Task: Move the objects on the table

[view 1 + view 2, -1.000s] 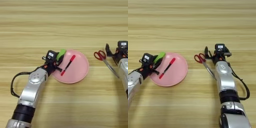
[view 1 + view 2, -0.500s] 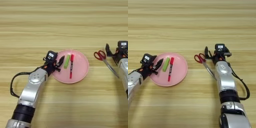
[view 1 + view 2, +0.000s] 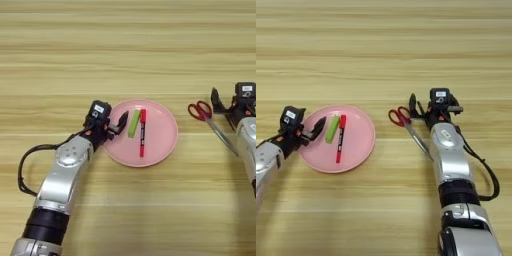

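Pen [image 3: 142, 133] and bar [image 3: 133, 123] lie side by side on the plate [image 3: 162, 145]; my left gripper [image 3: 119, 123] gapes empty at its left rim, right gripper [image 3: 417, 109] open beside the scissors [image 3: 407, 124].

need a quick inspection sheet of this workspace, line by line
surface: wooden table, striped grain
job's things: red marker pen and light-green bar lying side by side in the pink plate
clutter: red-handled scissors on the table right of the plate
grippers: left gripper open at the plate's left rim, holding nothing; right gripper just right of the scissors' handles
cables: black cable looping off the left arm; another along the right arm
surroundings: nothing seen
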`<action>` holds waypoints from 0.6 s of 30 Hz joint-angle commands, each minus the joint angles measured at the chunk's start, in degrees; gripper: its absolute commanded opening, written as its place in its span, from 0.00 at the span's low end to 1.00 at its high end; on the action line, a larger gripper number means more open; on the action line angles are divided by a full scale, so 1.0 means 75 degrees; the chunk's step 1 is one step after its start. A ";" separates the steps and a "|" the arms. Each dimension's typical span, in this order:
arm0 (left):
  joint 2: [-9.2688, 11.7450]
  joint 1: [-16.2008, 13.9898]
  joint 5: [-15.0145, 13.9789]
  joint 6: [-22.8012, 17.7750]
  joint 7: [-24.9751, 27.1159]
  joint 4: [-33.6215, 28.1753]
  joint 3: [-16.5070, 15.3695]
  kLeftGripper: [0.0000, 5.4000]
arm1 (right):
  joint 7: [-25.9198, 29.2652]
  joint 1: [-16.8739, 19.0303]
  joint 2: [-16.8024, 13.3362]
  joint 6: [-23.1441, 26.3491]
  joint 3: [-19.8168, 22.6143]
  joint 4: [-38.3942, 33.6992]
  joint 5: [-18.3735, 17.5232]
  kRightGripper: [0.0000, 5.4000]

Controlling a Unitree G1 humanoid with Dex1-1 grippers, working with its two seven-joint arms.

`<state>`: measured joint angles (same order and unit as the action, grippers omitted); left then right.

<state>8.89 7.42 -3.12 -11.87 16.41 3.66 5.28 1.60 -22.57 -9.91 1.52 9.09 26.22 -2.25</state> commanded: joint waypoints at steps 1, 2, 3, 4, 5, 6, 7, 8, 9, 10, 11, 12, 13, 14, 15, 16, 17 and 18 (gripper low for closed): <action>0.0026 0.0118 0.0023 0.0099 -0.0138 0.0151 -0.0196 0.75 | -0.0044 -0.0127 -0.0022 -0.0071 0.0012 0.0026 -0.0016 1.00; 0.0022 0.0130 0.0016 0.0128 -0.0167 0.0169 -0.0242 0.77 | -0.0042 -0.0129 -0.0027 -0.0071 0.0017 0.0030 -0.0019 1.00; 0.0020 0.0151 0.0001 0.0162 -0.0195 0.0193 -0.0298 0.78 | -0.0034 -0.0131 -0.0039 -0.0068 0.0026 0.0036 -0.0026 1.00; 0.0024 0.0172 -0.0013 0.0188 -0.0216 0.0223 -0.0349 0.80 | -0.0028 -0.0132 -0.0050 -0.0065 0.0035 0.0041 -0.0032 1.00; 0.0034 0.0206 0.0001 0.0242 -0.0295 0.0287 -0.0432 0.82 | -0.0020 -0.0132 -0.0060 -0.0060 0.0040 0.0046 -0.0036 1.00; 0.0039 0.0241 0.0011 0.0290 -0.0363 0.0355 -0.0509 0.84 | -0.0014 -0.0132 -0.0069 -0.0059 0.0044 0.0054 -0.0039 1.00; 0.0044 0.0275 0.0011 0.0343 -0.0424 0.0426 -0.0589 0.84 | -0.0009 -0.0131 -0.0076 -0.0056 0.0045 0.0059 -0.0039 1.00; 0.0051 0.0305 0.0014 0.0404 -0.0480 0.0490 -0.0659 0.86 | -0.0005 -0.0129 -0.0084 -0.0056 0.0046 0.0061 -0.0038 1.00; 0.0058 0.0332 0.0025 0.0476 -0.0534 0.0556 -0.0720 0.87 | 0.0000 -0.0127 -0.0092 -0.0057 0.0047 0.0065 -0.0038 1.00; 0.0066 0.0366 0.0035 0.0543 -0.0591 0.0635 -0.0785 0.88 | 0.0005 -0.0125 -0.0101 -0.0058 0.0047 0.0068 -0.0036 1.00; 0.0071 0.0397 0.0030 0.0604 -0.0632 0.0710 -0.0844 0.90 | 0.0010 -0.0125 -0.0111 -0.0060 0.0043 0.0071 -0.0032 1.00; 0.0070 0.0430 0.0013 0.0694 -0.0677 0.0789 -0.0913 0.92 | 0.0015 -0.0126 -0.0120 -0.0062 0.0042 0.0074 -0.0031 1.00; 0.0069 0.0460 0.0001 0.0770 -0.0719 0.0860 -0.0978 0.94 | 0.0019 -0.0127 -0.0126 -0.0064 0.0041 0.0076 -0.0030 1.00; 0.0068 0.0488 -0.0009 0.0830 -0.0759 0.0926 -0.1033 0.96 | 0.0022 -0.0127 -0.0133 -0.0066 0.0039 0.0079 -0.0027 1.00; 0.0071 0.0515 -0.0018 0.0895 -0.0790 0.0998 -0.1084 0.97 | 0.0030 -0.0126 -0.0139 -0.0064 0.0034 0.0078 -0.0025 1.00; 0.0067 0.0542 -0.0032 0.0947 -0.0818 0.1074 -0.1133 0.98 | 0.0040 -0.0125 -0.0146 -0.0062 0.0030 0.0075 -0.0023 1.00; 0.0064 0.0568 -0.0044 0.1000 -0.0839 0.1148 -0.1177 1.00 | 0.0047 -0.0121 -0.0150 -0.0058 0.0024 0.0067 -0.0021 1.00; 0.0063 0.0594 -0.0047 0.1069 -0.0870 0.1226 -0.1216 1.00 | 0.0058 -0.0117 -0.0155 -0.0056 0.0018 0.0060 -0.0021 1.00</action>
<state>9.16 10.58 -3.24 -4.99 10.56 11.20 -2.93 1.75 -22.58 -10.59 1.49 9.22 26.72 -2.25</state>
